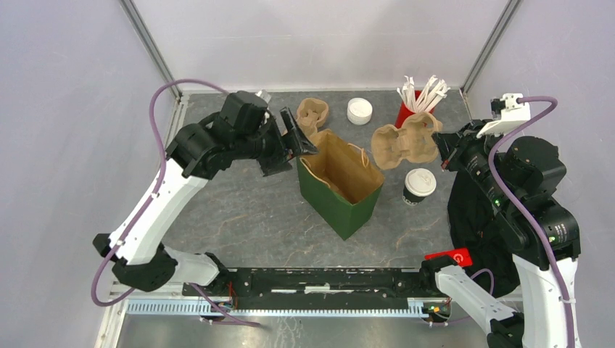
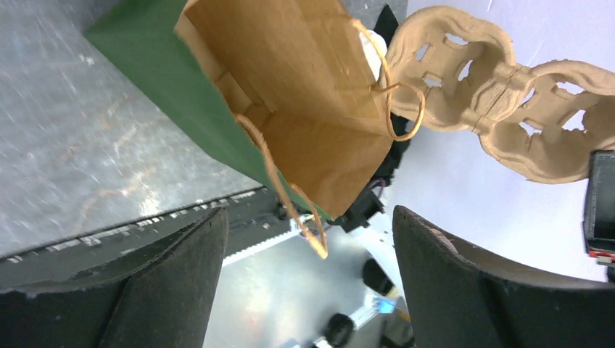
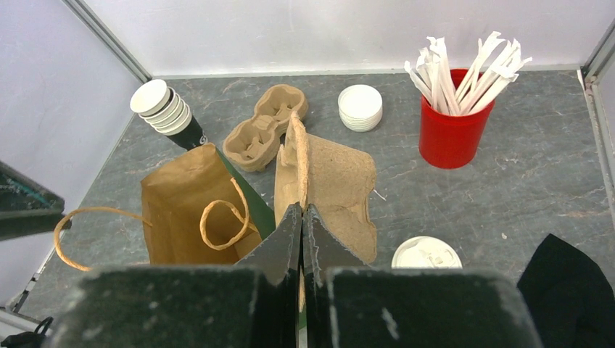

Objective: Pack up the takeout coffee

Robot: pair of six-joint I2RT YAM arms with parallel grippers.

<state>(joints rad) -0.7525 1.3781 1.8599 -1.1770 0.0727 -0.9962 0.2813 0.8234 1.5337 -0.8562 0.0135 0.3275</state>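
The takeout coffee (image 1: 419, 184), a dark cup with a white lid, stands on the table right of the open green paper bag (image 1: 341, 183). Its lid shows in the right wrist view (image 3: 426, 255). My right gripper (image 1: 441, 148) is shut on the edge of a brown cardboard cup carrier (image 1: 402, 141) and holds it upright (image 3: 333, 174) just right of the bag (image 3: 188, 210). My left gripper (image 1: 289, 148) is open and empty at the bag's back-left rim. In the left wrist view the bag (image 2: 290, 94) lies ahead and its twine handle (image 2: 304, 217) hangs between the fingers (image 2: 167, 283).
A second cup carrier (image 1: 313, 114), a stack of white lids (image 1: 359, 110) and a red cup of wrapped straws (image 1: 415, 105) stand at the back. A stack of lidless cups (image 3: 170, 116) stands at the back left. A black cloth (image 1: 471, 217) lies by the right arm.
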